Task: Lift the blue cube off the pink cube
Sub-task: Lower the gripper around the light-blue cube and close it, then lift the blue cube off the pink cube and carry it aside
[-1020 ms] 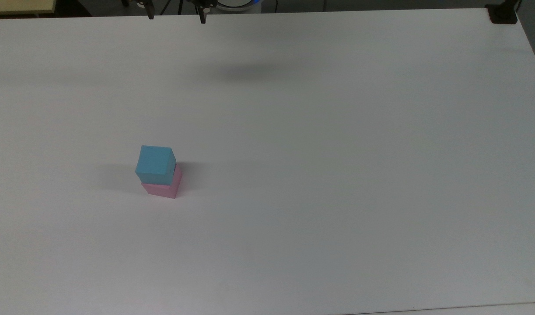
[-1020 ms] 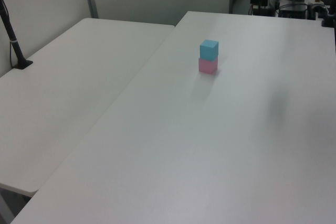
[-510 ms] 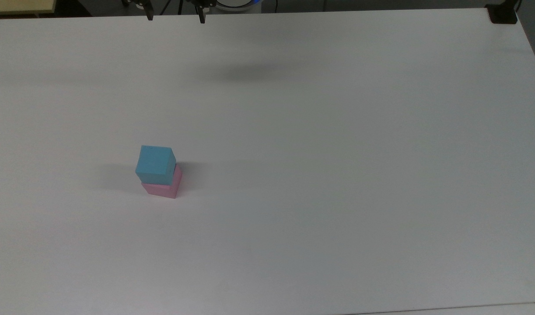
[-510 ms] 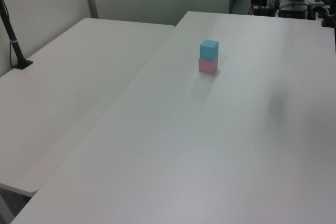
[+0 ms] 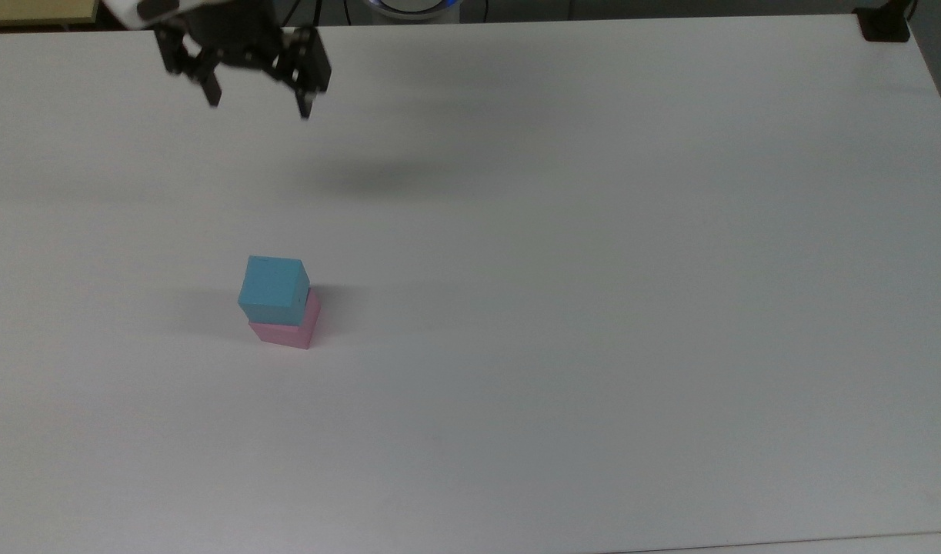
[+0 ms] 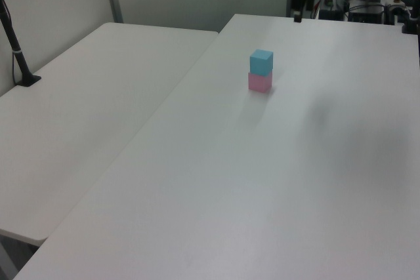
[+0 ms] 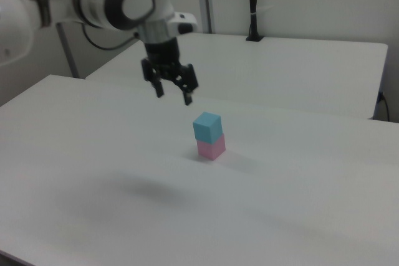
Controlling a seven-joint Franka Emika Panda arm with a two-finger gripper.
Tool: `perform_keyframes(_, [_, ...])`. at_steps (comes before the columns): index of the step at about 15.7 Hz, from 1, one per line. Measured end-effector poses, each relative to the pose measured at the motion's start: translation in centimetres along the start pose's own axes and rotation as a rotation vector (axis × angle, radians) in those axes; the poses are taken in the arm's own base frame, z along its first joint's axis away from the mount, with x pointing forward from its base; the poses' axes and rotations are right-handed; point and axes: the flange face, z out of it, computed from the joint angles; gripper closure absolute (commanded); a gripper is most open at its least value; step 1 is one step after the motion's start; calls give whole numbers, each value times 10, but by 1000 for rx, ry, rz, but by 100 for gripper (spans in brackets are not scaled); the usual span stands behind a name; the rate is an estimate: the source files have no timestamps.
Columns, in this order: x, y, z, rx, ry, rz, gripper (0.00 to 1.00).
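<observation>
- The end effector (image 5: 258, 100) is seen in the top view near the far edge of the counter (image 5: 593, 308), its two dark fingers spread apart with nothing between them
- It is held in the air, well apart from the two cubes; a soft shadow is cast on the counter below it, which suggests height above the surface
- The spread fingers are judged to be readied for closing around a cube from above, since nothing has yet been gripped
- The blue cube (image 5: 274, 290) is found sitting squarely on top of the pink cube (image 5: 289, 329), touching it, in the left half of the counter as the top view shows it
- The stack is untouched, so the lift is judged not yet begun; the end effector would have to be brought over the blue cube and lowered
- In the right view, the end effector (image 7: 174, 93) is shown hanging higher than the blue cube (image 7: 207, 127), to the right view's left of it, with the white arm (image 7: 118, 1) reaching in from the right view's upper left; the arm's reach is not given by the top view
- In the left view, the blue cube (image 6: 261, 62) over the pink cube (image 6: 260, 82) is shown beside a second counter (image 6: 79, 96), set against the first
</observation>
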Motion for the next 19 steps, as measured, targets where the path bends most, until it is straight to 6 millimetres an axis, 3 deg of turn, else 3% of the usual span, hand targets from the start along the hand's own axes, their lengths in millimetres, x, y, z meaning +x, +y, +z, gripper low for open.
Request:
perform_keyframes(4, [42,6,52,-30,59,-24,0])
perform_keyframes(10, [76,-4,108,-49,145,3,0])
perform_keyframes(14, [88,-22,135,-52,174,6,0])
perform_keyframes(18, [91,-25,143,-52,175,16,0])
perform_keyframes(19, [91,-25,143,-52,175,15,6])
